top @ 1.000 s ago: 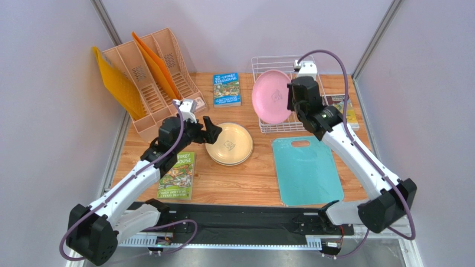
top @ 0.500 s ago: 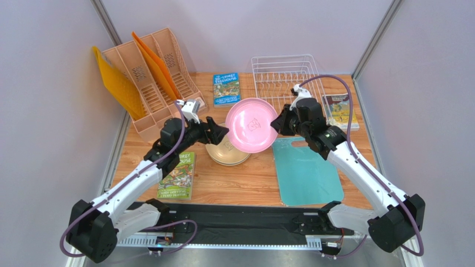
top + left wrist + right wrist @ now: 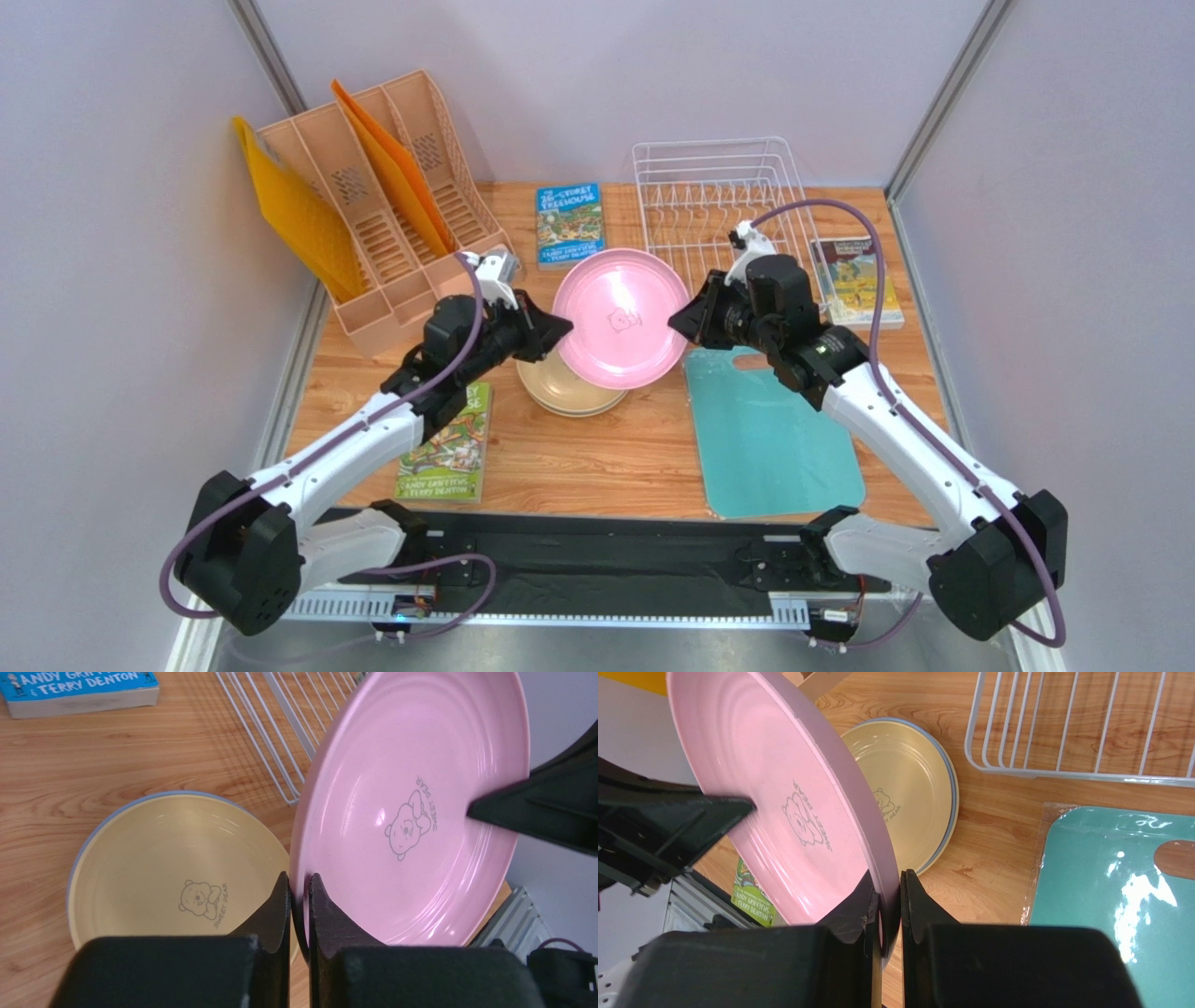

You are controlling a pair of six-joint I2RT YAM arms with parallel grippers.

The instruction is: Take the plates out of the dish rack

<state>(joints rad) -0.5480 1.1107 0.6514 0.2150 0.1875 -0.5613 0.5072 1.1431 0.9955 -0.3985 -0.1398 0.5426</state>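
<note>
A pink plate (image 3: 617, 319) hangs tilted above the table's middle, held by its rim from both sides. My left gripper (image 3: 557, 331) is shut on its left edge; the left wrist view has the rim of the pink plate (image 3: 421, 812) pinched between the jaws of the left gripper (image 3: 298, 878). My right gripper (image 3: 690, 319) grips the opposite edge; in its wrist view the right gripper (image 3: 885, 875) has the rim of the pink plate (image 3: 787, 812) between its fingers. Below lies a stack with a cream-yellow plate (image 3: 557, 389) on top and a blue rim under it. The white wire dish rack (image 3: 709, 144) stands behind, with no plates showing in it.
A teal cutting board (image 3: 772, 427) lies right of the stack. A peach file organizer (image 3: 386, 196) with orange folders stands at the back left. Books lie at the back centre (image 3: 570, 224), near the left arm (image 3: 449, 441) and right of the rack (image 3: 859, 280).
The right arm carried the pink plate out of the rack, down and left over the stack. The left gripper, open before, moved to the plate's left rim and shut on it.
</note>
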